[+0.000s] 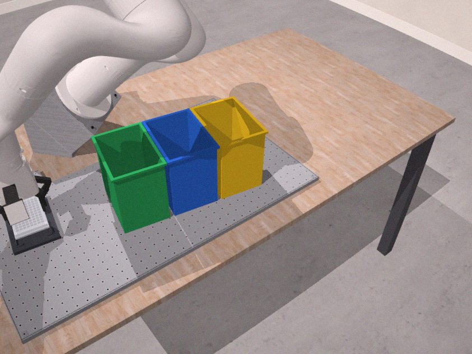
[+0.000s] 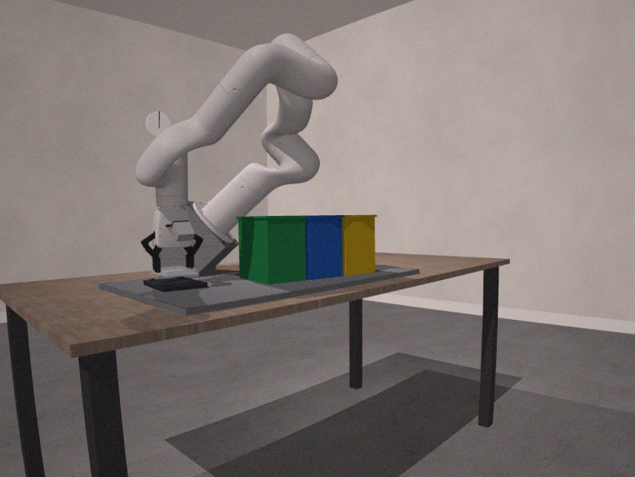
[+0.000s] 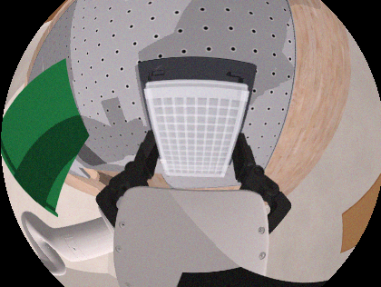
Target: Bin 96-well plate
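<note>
The white 96-well plate [image 1: 30, 218] is between the fingers of my gripper [image 1: 22, 213], held a little above the dark plate nest N1 [image 1: 32, 236] at the left end of the grey baseplate. In the side view the plate [image 2: 173, 270] hangs just over the nest [image 2: 174, 283], with my gripper [image 2: 172, 259] shut on its long sides. The wrist view shows the plate [image 3: 195, 128] gripped between both black fingers, the nest [image 3: 195, 70] below it. The blue bin [image 1: 186, 159] stands between the green and yellow bins, upright.
The green bin [image 1: 131, 175] stands nearest the nest, the yellow bin [image 1: 236, 146] on the far side of the blue one. All three touch side by side on the perforated baseplate [image 1: 152, 228]. The arm's base [image 1: 83, 110] is behind the bins. The bin signs are hidden.
</note>
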Tool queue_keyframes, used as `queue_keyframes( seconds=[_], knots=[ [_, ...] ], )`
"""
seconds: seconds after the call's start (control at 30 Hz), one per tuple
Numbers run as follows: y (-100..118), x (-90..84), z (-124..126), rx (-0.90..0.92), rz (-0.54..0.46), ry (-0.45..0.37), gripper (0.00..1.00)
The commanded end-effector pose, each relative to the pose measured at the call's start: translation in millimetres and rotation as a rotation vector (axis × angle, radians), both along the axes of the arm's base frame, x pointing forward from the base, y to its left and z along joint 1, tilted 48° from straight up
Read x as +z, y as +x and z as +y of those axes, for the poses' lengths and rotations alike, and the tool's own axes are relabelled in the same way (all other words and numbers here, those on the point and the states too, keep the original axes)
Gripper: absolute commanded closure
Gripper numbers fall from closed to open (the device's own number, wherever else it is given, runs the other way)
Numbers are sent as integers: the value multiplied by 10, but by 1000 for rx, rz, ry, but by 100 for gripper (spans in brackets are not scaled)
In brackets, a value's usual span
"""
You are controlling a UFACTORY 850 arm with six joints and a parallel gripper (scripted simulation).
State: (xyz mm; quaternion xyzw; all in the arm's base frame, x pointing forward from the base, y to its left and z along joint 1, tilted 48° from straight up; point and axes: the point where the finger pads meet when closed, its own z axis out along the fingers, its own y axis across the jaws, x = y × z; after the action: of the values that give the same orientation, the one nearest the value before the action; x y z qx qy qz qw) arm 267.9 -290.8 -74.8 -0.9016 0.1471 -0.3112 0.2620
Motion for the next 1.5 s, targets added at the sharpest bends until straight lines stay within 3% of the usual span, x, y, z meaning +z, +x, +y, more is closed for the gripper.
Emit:
queue_keyframes(
  seconds=[0.0, 1.47],
  knots=[
    [-4, 5, -10, -1, 0, -1, 100],
    [-398, 418, -245, -1, 0, -1, 100]
  ],
)
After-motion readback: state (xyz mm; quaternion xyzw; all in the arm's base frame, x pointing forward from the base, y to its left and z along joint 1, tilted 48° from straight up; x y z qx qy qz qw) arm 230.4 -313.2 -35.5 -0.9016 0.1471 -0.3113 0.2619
